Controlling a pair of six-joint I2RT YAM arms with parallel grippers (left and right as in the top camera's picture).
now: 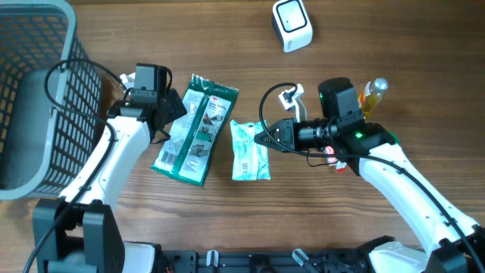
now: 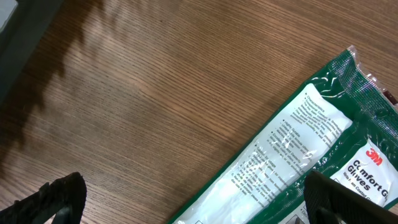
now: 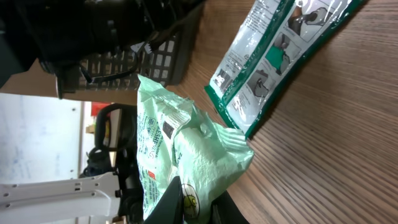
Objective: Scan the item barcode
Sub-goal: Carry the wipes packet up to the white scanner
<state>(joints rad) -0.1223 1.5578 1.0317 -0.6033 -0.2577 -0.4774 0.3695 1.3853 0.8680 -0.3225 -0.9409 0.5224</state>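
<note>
- The right gripper (image 3: 196, 200) sits closest to its wrist camera, its dark jaws clenched on one edge of the light green packet (image 3: 186, 149).
- The packet crumples upward from that pinch, its printed face turned toward the lens. From overhead it lies near the table's middle (image 1: 250, 150), with the right gripper (image 1: 263, 140) at its right edge.
- Just beyond it is the green glove pack (image 3: 280, 56), flat on the wood. It lies beside the packet on its left and is angled a little.
- The left gripper (image 2: 193, 208) is spread wide and grasps nothing. One finger shows over bare table (image 2: 124, 93), the other over the glove pack (image 2: 298, 149). Neither touches down.
- From overhead the left gripper (image 1: 173, 114) hangs at the glove pack's (image 1: 195, 129) left edge.
- Farther left stands the grey mesh basket (image 1: 76, 68).
- A yellowish bottle (image 1: 373, 92) peeks out behind the right arm.
- At the far edge rests the white scanner (image 1: 292, 24), well apart from the packet.
</note>
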